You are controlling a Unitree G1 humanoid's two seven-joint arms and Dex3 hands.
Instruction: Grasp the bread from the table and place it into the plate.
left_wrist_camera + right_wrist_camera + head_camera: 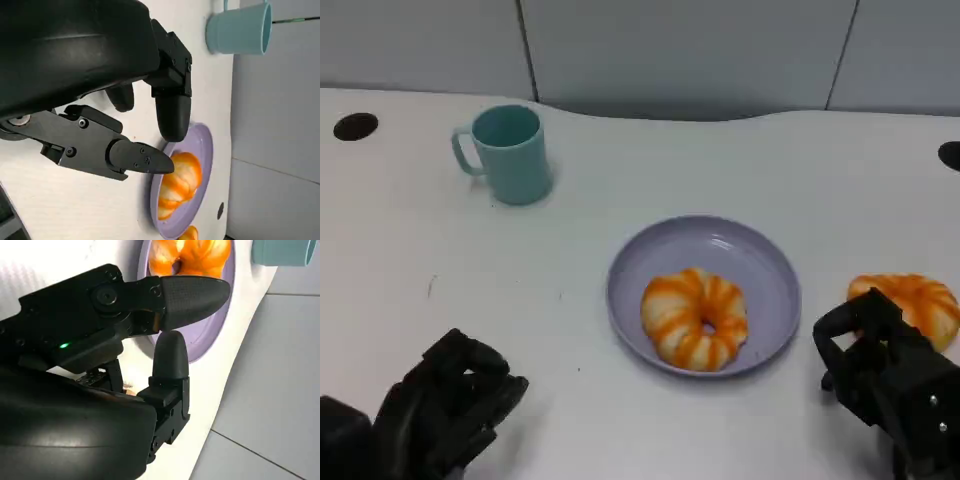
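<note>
No brand, label or writing can be read on anything here. A ring-shaped orange-and-white bread (695, 318) lies inside the lavender plate (775, 270) at the middle of the white table (620, 180). A second bread of the same kind (918, 303) sits on the table just right of the plate, its near edge hidden behind the right hand (890, 375), which stands just beside it; whether they touch cannot be told. That hand holds nothing, its fingers (192, 292) almost closed in the right wrist view. The left hand (445, 405) rests low at the near left, well apart from the plate, fingers (172, 117) slightly apart and empty; its forearm is cut off by the frame. A light teal mug (508, 153) stands upright at the far left, handle to the left. Two dark round holes (355, 126) mark the table's far corners, the right one cut off
</note>
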